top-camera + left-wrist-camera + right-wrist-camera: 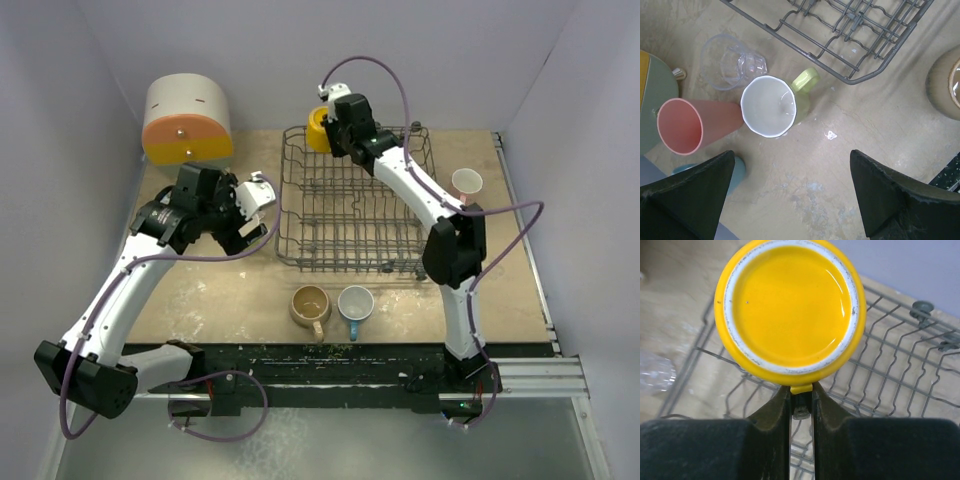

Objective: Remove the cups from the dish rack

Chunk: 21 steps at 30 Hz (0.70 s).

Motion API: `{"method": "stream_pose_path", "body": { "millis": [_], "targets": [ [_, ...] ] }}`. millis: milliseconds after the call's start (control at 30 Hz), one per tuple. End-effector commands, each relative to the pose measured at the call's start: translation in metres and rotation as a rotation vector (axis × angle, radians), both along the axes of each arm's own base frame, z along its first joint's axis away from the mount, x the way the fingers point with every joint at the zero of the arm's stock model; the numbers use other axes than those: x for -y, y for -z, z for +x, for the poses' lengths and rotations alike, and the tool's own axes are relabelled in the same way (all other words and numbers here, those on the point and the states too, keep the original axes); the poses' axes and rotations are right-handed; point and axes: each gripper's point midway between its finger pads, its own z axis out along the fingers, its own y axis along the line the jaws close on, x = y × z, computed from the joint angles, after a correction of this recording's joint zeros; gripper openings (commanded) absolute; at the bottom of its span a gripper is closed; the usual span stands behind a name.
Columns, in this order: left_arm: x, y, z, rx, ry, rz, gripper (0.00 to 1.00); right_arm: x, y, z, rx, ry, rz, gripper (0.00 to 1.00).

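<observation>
We are seeing a drawer box (187, 122) standing far left on the worktop (230, 300). The left gripper (792, 167), jaws spread, is hovering over a salmon tumbler (682, 125), yellow-green mug (771, 106) and clear glass (732, 62); one finger (695, 195) is hiding most of a blue mug (738, 171). The right gripper (801, 402) is pinching a yellow mug (790, 305) by its handle between its jaws at the far left corner of the dish rack (350, 215).
</observation>
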Motion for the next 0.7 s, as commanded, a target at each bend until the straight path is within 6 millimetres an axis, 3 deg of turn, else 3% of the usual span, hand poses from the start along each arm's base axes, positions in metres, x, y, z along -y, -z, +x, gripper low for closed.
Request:
{"method": "stream_pose_path", "body": {
  "millis": [0,133,333,533,667],
  "targets": [
    [0.004,-0.040,0.008,0.133,-0.009,-0.070,0.99,0.002,-0.096,-0.026,0.132,0.023,0.182,0.00],
    [0.013,-0.067,0.010,0.253,0.054,-0.119,0.99,-0.008,-0.114,-0.088,0.024,-0.063,0.368,0.00],
    [0.031,-0.089,0.001,0.351,0.198,-0.175,0.99,-0.023,-0.140,-0.191,-0.142,-0.235,0.717,0.00],
    [0.042,-0.110,-0.007,0.416,0.299,-0.203,0.99,-0.026,-0.162,-0.274,-0.256,-0.356,1.017,0.00],
    [0.052,-0.119,-0.027,0.452,0.423,-0.229,0.99,-0.032,-0.171,-0.311,-0.359,-0.445,1.206,0.00]
  ]
}}
